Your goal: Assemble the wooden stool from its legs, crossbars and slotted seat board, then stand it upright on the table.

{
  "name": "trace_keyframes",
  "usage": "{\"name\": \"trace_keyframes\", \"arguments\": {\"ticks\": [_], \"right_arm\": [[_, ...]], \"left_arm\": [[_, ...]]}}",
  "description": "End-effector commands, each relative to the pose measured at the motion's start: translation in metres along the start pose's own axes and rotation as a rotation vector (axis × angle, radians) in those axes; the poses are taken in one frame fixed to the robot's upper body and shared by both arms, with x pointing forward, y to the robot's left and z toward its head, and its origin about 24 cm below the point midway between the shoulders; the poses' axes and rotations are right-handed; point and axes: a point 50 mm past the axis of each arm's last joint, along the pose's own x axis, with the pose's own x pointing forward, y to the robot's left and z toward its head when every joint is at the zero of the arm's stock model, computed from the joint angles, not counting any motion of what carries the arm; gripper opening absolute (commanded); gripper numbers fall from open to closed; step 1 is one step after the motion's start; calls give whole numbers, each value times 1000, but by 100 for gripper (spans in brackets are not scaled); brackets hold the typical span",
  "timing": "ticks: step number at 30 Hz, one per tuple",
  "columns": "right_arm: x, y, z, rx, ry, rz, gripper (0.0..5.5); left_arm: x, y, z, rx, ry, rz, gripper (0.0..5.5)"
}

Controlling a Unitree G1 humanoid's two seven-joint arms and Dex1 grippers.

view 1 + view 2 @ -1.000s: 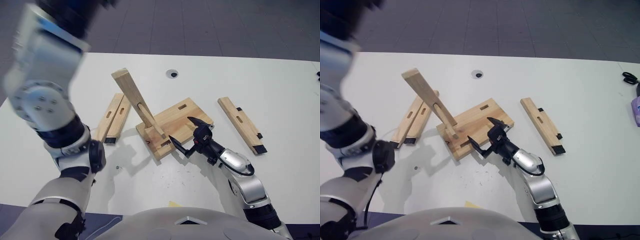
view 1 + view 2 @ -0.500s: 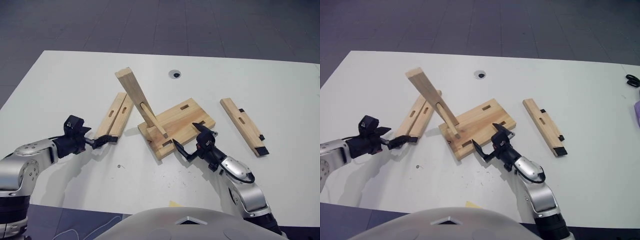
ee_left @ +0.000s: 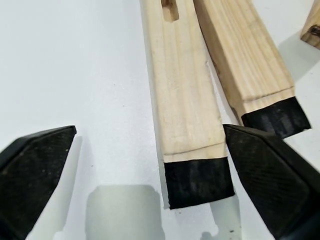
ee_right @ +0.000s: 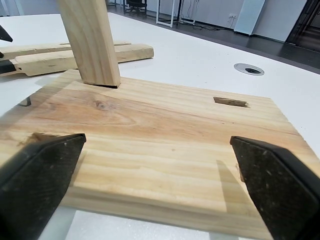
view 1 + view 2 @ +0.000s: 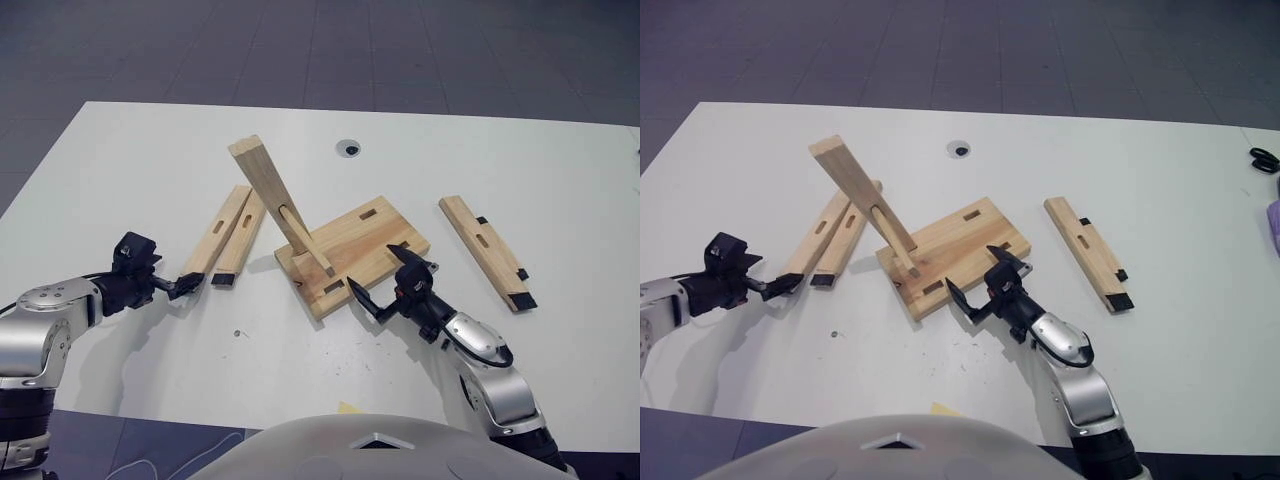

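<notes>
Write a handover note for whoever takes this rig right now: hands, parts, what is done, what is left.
Left hand: open, fingers either side of the black-tipped near end of the leftmost leg, not closed on it.
Right hand: open, straddling the near edge of the seat board, which lies flat on the table.
Parts: the tilted leg stands planted in the board; the second leg lies beside the leftmost; the fourth leg lies right of the board.
Done: one leg in. Left: three loose legs and the loose crossbar beside the fourth leg, then stand the stool upright.

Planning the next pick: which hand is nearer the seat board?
Right. The right hand sits at the seat board's near edge; the left hand is away to its left, by the ends of two loose legs.
</notes>
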Motion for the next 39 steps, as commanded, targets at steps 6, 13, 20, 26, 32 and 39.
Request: {"name": "trace_keyframes", "arguments": {"ticks": [6, 13, 20, 26, 32, 39], "right_arm": [[4, 1, 2, -9, -9, 5, 540], [6, 0, 3, -16, -14, 1, 540], [5, 1, 2, -16, -11, 7, 540], [6, 1, 1, -1, -18, -40, 540], [6, 4, -1, 8, -25, -73, 540], [4, -21, 2, -32, -25, -139, 540]], "left_arm": [[3, -5, 29, 90, -117, -7, 538], [22, -11, 2, 112, 32, -34, 499], [28, -16, -11, 108, 79, -98, 383], [23, -3, -21, 102, 146, -106, 292], [24, -3, -18, 146, 168, -116, 206], [35, 3, 15, 60, -87, 204, 206]]}}
